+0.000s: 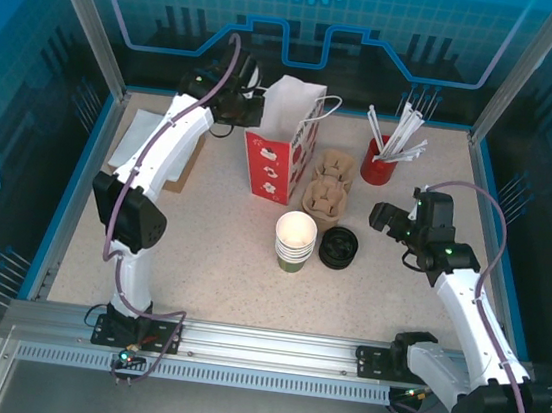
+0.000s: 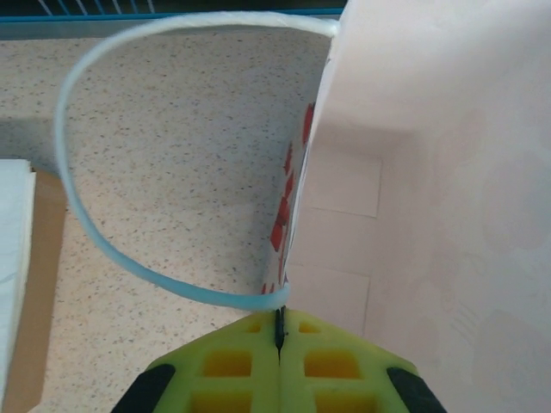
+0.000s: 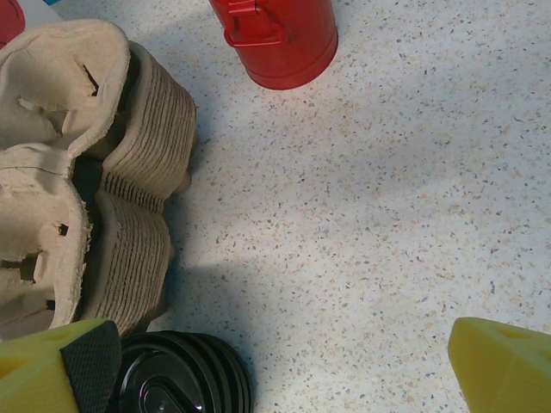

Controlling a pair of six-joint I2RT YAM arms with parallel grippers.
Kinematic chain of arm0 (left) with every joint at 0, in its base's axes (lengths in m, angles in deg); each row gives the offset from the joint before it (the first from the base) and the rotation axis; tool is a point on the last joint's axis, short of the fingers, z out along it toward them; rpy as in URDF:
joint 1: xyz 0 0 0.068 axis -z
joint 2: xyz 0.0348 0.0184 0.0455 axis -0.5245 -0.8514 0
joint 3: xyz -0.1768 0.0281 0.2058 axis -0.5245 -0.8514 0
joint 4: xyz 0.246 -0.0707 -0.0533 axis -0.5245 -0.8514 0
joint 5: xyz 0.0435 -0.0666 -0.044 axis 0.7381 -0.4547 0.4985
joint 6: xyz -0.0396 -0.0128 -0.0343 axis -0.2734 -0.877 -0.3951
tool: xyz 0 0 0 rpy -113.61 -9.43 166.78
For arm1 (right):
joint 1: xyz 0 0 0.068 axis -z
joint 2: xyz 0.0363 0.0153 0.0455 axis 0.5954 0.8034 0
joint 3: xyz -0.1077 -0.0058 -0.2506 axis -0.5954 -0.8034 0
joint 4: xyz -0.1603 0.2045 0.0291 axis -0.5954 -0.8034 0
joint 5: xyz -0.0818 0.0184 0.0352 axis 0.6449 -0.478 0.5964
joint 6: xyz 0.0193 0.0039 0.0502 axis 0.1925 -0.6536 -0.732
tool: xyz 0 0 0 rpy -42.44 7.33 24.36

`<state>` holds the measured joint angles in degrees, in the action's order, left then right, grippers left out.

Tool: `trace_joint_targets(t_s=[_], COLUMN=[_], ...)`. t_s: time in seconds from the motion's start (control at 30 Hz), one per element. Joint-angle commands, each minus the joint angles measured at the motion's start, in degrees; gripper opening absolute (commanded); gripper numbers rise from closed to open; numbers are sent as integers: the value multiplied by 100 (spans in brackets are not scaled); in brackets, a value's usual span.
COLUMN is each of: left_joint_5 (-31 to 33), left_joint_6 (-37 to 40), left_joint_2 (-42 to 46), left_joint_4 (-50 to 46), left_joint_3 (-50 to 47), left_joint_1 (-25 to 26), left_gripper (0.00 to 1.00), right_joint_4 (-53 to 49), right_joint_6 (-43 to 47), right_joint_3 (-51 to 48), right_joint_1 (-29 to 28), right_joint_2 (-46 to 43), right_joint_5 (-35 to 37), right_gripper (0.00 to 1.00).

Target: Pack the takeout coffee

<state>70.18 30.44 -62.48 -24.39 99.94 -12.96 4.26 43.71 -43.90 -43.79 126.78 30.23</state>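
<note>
A red-and-white paper bag (image 1: 273, 161) stands open at the back of the table. My left gripper (image 1: 255, 111) is at its top left rim. In the left wrist view the gripper (image 2: 280, 323) is shut on the bag's edge, just where the white handle loop (image 2: 77, 198) meets it, and the bag's pale inside wall (image 2: 430, 172) lies to the right. My right gripper (image 1: 387, 220) is open over bare tabletop, right of a stack of black lids (image 1: 338, 247); its fingers (image 3: 499, 361) hold nothing. A stack of lidless green cups (image 1: 294, 239) stands mid-table. The takeout coffee is out of view.
Stacked brown cup carriers (image 1: 327, 188) sit between the bag and the lids, close to my right gripper's left finger (image 3: 86, 172). A red holder (image 1: 377, 161) with straws stands behind. White napkins on brown board (image 1: 147, 145) lie at the far left.
</note>
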Motion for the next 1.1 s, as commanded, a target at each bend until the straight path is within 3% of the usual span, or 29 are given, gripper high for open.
trace_joint_targets(t_s=[0.0, 0.43, 0.57, 0.63, 0.8, 1.07], left_joint_5=[72, -276, -257, -260, -71, -456], left_joint_6=[288, 626, 683, 691, 805, 547], left_joint_2=[320, 762, 736, 736, 842, 2319], left_joint_4=[-255, -152, -161, -167, -424, -406], left_joint_3=[67, -573, -604, -577, -341, -1274], left_joint_1=[-320, -1324, -1451, -1498, -1525, -1516], left_gripper=[0, 2, 14, 31, 49, 71], right_joint_4=[-91, -130, -193, -234, -313, -503], right_joint_6=[-50, -20, 21, 30, 48, -3], right_joint_3=[167, 139, 182, 207, 193, 352], right_joint_1=[-94, -112, -126, -128, -135, -175], right_joint_2=[17, 9, -8, -26, -112, -194], right_joint_5=[73, 90, 92, 103, 122, -156], right_gripper=[100, 100, 100, 100, 100, 100])
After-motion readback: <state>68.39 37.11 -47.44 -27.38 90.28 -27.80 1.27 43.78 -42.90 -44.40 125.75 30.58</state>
